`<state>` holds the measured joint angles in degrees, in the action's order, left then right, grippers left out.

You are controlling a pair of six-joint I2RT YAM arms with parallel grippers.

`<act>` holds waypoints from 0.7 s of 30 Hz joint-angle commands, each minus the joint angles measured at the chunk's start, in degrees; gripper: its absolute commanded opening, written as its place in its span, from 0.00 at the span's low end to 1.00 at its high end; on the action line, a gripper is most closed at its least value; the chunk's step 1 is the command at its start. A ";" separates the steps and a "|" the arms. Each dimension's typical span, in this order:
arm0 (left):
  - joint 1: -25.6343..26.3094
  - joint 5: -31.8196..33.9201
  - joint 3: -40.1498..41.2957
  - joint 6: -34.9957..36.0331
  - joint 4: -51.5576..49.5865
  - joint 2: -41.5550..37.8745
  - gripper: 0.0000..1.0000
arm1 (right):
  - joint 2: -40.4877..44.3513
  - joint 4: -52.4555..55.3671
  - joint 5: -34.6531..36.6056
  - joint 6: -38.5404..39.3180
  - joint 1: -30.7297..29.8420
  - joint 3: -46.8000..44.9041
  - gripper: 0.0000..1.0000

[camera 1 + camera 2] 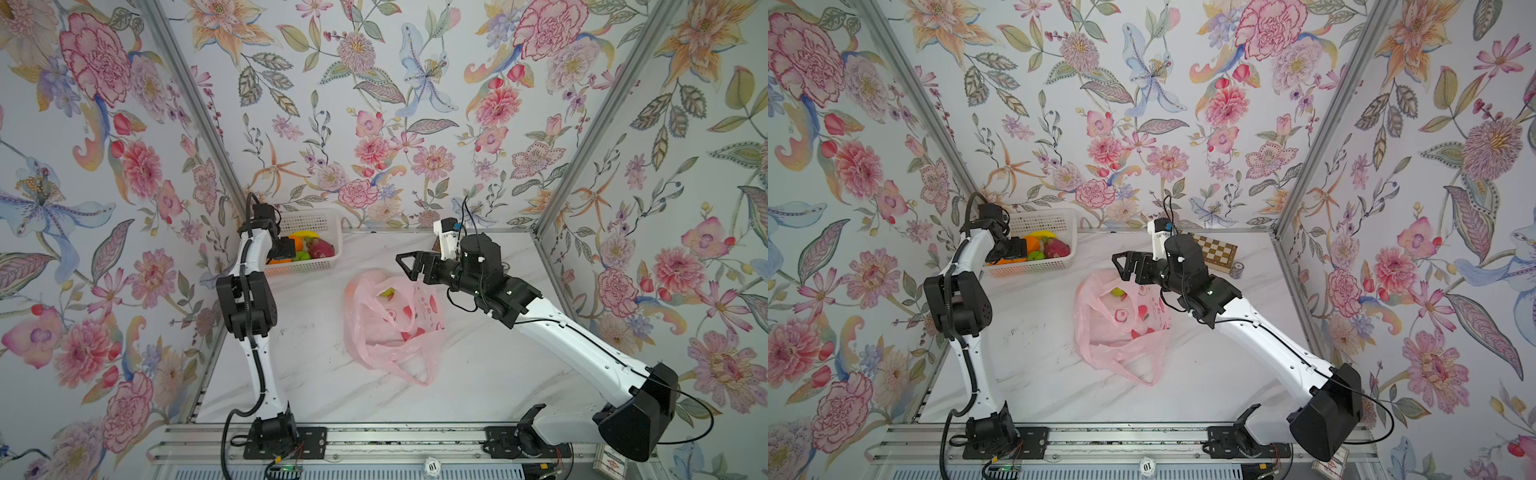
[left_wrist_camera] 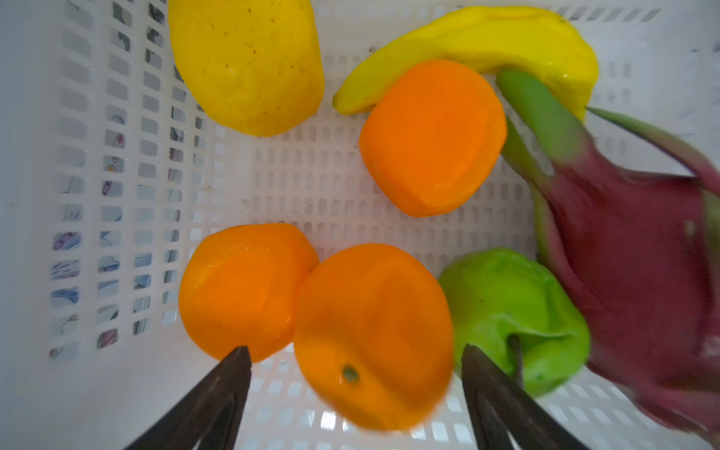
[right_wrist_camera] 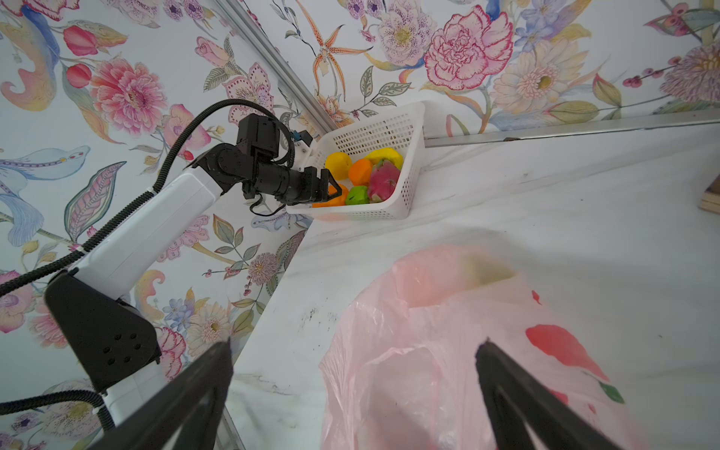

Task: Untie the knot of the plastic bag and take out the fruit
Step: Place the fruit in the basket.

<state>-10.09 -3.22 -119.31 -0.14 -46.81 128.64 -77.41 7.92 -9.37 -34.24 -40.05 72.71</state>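
The pink plastic bag lies slack mid-table, mouth gaping and handles loose; no knot shows. One green-yellow fruit sits inside it. My right gripper hovers open over the bag's far end, holding nothing. My left gripper is open inside the white basket. A blurred orange sits between its fingers with a gap on each side. Beside it lie two more oranges, a green fruit, a dragon fruit and a yellow lumpy fruit.
A banana also lies in the basket, which stands at the table's far left corner. A chessboard and a small can sit at the far right. Floral walls close in three sides.
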 commanded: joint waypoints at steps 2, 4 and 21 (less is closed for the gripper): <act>0.17 -4.86 3.98 -2.71 4.64 -11.22 0.87 | 2.10 0.00 1.60 0.24 -0.13 -1.84 0.99; 0.79 -7.09 7.61 -3.99 7.03 -15.71 0.85 | 2.72 -0.07 2.13 -0.11 -0.11 -2.89 0.99; 22.68 -30.12 38.94 16.39 22.47 -46.50 0.79 | 8.61 0.43 7.01 -7.03 2.31 -15.43 0.99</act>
<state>10.85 -29.34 -81.34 5.98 -23.18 83.59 -70.39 7.97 -4.43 -38.81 -38.46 59.31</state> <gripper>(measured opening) 0.789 0.989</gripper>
